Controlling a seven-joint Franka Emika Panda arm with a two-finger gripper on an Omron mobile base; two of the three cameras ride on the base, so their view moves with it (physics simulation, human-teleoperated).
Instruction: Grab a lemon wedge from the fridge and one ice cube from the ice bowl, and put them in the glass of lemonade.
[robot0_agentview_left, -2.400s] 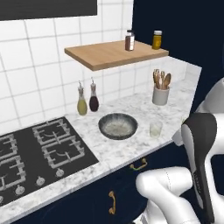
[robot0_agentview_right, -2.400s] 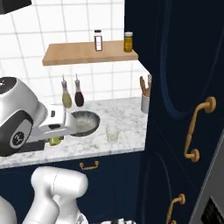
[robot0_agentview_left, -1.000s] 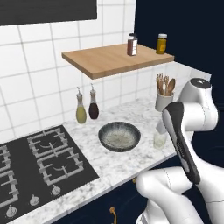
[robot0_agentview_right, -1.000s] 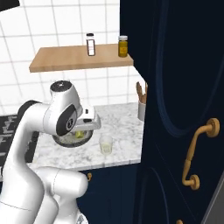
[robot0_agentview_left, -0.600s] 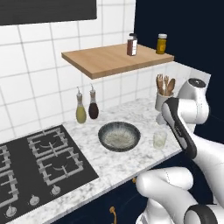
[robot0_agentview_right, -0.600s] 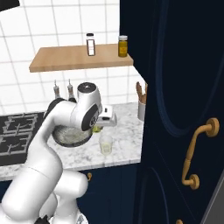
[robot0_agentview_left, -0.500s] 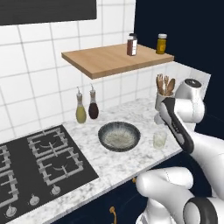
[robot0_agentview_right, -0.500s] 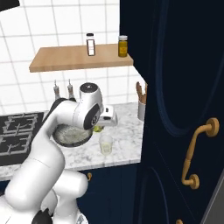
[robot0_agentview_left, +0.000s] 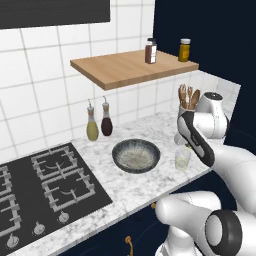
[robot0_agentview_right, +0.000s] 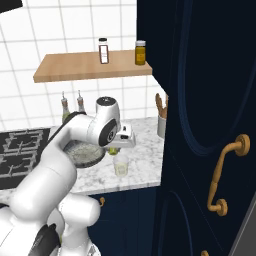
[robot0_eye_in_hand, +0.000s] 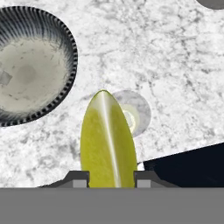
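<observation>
Clamped between its two fingertips, the gripper holds the lemon wedge above the marble counter, directly over the glass of lemonade, with the ice bowl just beside the glass.

The base has driven nearer the tabletop, and the hand carrying the lemon wedge has swung, seemingly, above the glass of lemonade.

White tiled wall, marble counter, navy cabinets
</observation>
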